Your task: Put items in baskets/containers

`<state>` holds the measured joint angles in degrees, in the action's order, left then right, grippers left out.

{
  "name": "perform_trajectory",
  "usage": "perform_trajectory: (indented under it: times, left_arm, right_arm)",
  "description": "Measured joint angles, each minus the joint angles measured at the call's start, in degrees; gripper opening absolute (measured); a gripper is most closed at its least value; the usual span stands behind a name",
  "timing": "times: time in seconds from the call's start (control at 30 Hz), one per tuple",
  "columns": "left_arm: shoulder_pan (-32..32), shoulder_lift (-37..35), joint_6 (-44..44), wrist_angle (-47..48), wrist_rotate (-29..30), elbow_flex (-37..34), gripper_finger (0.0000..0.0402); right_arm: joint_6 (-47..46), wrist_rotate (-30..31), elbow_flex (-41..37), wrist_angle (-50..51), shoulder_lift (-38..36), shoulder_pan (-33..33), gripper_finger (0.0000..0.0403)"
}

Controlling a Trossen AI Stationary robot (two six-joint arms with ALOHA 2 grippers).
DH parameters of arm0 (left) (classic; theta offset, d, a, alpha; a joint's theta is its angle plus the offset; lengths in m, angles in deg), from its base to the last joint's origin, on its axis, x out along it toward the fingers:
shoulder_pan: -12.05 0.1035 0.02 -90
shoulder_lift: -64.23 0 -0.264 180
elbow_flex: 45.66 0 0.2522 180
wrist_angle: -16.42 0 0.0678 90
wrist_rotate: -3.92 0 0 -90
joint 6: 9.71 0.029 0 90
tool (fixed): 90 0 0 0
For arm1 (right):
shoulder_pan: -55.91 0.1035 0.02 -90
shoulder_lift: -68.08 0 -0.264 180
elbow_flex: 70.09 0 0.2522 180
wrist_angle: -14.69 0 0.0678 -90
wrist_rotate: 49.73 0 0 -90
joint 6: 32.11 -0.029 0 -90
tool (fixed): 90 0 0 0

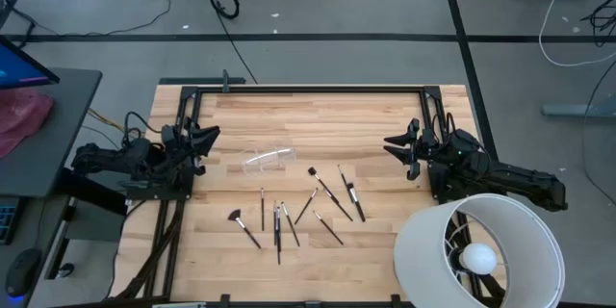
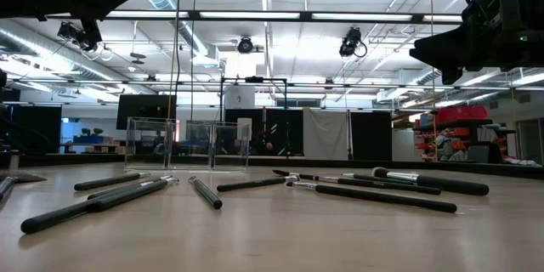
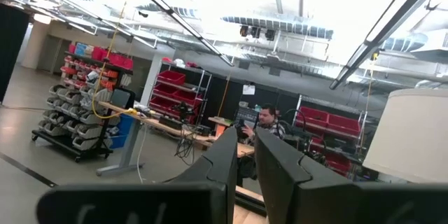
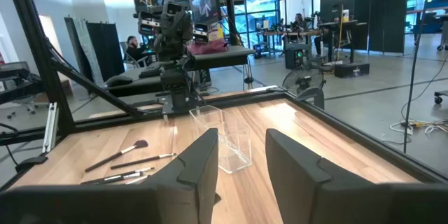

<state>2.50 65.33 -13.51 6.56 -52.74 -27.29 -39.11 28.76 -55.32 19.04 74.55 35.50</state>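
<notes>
With both claws [image 1: 206,141] [image 1: 393,143] held apart, the light, stiff, slippery brushes [image 1: 318,195] are best gripped mid-handle off the tabletop [image 1: 318,120].

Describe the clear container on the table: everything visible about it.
The clear container is a small box of transparent plastic, visible mostly by its glinting edges. The low view shows it standing upright with straight walls; the right wrist view shows it open-topped and empty. It sits on the wooden table, behind the scattered brushes, between the two arms. No brush or gripper touches it.
</notes>
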Motion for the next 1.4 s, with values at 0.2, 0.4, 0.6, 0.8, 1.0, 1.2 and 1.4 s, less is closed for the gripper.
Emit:
perform_trajectory:
  times: [0.2, 0.4, 0.6, 0.8, 1.0, 1.2, 1.4]
  left_arm:
    - [0.01, 0.0, 0.02, -0.45, 0.07, -0.01, 0.0053]
    - [0.06, 0.0, 0.05, -1.82, 1.04, 0.01, 0.0053]
    - [0.12, 0.0, 0.11, -1.82, 0.9, 0.01, 0.0053]
    - [0.12, 0.06, 2.99, 1.05, -0.53, 0.01, 0.0053]
    - [0.11, 4.58, 4.95, 2.41, -9.74, 0.01, 0.0053]
    - [1.62, 12.58, 7.49, -0.12, -8.4, 0.01, 0.0058]
    - [3.7, 16.91, 7.53, -2.29, -8.35, 0.01, 0.0112]
  right_arm:
    - [-0.02, 0.04, 0.01, -1.22, 0.09, 0.0, 0.0125]
    - [-0.51, 0.04, 0.01, -6.89, 0.18, -0.01, 0.0125]
    - [-3.04, 0.02, 0.01, -10.35, 0.23, 0.01, 0.0125]
    - [-3.06, -1.52, -0.01, -10.84, 0.71, 0.06, 0.0125]
    - [-6.03, -2.03, 0.09, -22.25, 5.52, 2.68, 0.0125]
    - [-5.98, 0.88, 0.07, -30.45, 17.25, 7.23, 0.0128]
    - [-8.95, 10.17, 0.07, -31.53, 29.68, 11.38, 0.0144]
